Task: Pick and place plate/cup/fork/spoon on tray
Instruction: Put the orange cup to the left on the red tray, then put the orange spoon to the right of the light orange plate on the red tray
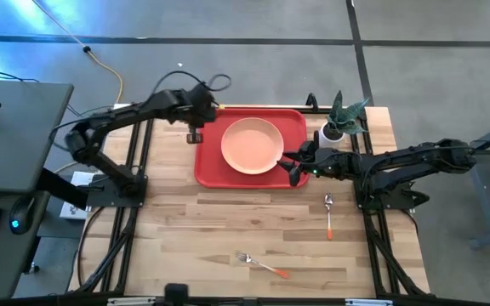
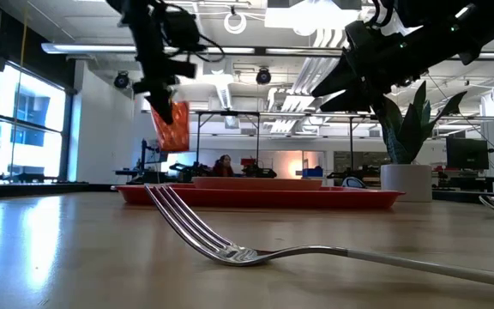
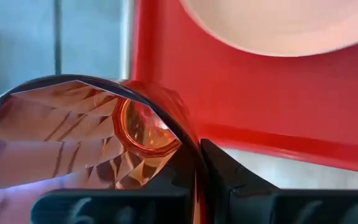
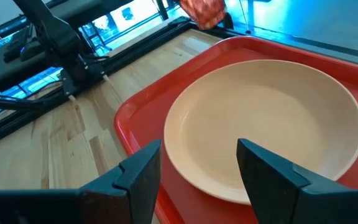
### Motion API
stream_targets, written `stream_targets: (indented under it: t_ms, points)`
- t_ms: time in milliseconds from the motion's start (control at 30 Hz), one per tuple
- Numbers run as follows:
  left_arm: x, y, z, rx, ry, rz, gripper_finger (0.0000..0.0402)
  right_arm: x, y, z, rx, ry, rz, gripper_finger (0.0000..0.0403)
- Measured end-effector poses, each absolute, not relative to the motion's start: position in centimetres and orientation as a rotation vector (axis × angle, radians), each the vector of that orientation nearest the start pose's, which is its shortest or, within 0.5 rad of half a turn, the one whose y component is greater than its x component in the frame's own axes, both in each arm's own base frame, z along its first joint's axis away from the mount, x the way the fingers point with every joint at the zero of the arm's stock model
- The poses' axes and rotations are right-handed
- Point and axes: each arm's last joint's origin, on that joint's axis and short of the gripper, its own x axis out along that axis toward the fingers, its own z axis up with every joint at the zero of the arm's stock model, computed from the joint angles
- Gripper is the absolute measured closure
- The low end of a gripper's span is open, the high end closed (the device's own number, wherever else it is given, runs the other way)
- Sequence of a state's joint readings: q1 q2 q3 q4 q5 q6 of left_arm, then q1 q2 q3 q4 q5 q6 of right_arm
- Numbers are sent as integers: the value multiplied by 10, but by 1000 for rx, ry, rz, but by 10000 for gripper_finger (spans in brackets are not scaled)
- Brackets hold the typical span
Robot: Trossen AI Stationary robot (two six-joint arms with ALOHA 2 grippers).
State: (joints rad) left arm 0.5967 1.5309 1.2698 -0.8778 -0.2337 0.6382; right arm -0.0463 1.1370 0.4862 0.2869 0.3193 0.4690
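high view: we log the tray (image 1: 207,166) on the far half of the worktop (image 1: 228,229), with the plate (image 1: 252,145) lying inside it, so that item counts as done. the left pincer (image 1: 194,129) hangs at the tray's far left corner. the right pincer (image 1: 294,167) sits at the tray's right rim, beside the plate. the spoon (image 1: 328,216) lies on bare wood to the right, well apart from the tray; the fork (image 1: 260,265) lies near the front edge. both remain to be placed. a potted plant (image 1: 340,119) stands just off the tray's far right corner.

low view: the cup (image 2: 171,124) is held aloft, clear above the tray's left end and not yet set down. the fork fills the foreground, tines up.

left wrist view: the left pincer is clenched on the cup's wall, one finger (image 3: 229,177) against its outside; red tray and a slice of plate show beyond.

right wrist view: the right pincer's fingers (image 4: 138,174) stand spread, grasping nothing, over the plate's near edge.

tally, by our judgement: one of four delivered, one in transit, two untouched. the tray contains only the plate.
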Motion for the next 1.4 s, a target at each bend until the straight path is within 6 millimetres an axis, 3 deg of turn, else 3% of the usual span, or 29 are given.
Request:
stream_targets:
  t_ms: [300, 700, 900, 1100, 1233, 1400]
  points:
    - [281, 209, 233, 274, 1431, 259, 397, 235, -20, 224, 379, 259, -428, 203]
    - [292, 212, 210, 60, 1452, 217, 378, 234, -22, 224, 337, 304, -458, 203]
    - [294, 213, 212, -44, 1405, 314, 357, 234, -27, 224, 380, 288, -489, 203]
    - [291, 214, 217, -9, 1430, 409, 283, 233, -31, 224, 396, 281, -535, 203]
    - [287, 211, 231, 19, 1415, 575, 227, 232, -35, 224, 427, 266, -574, 203]
    - [280, 193, 265, 15, 1300, 605, 179, 230, -38, 220, 459, 288, -621, 207]
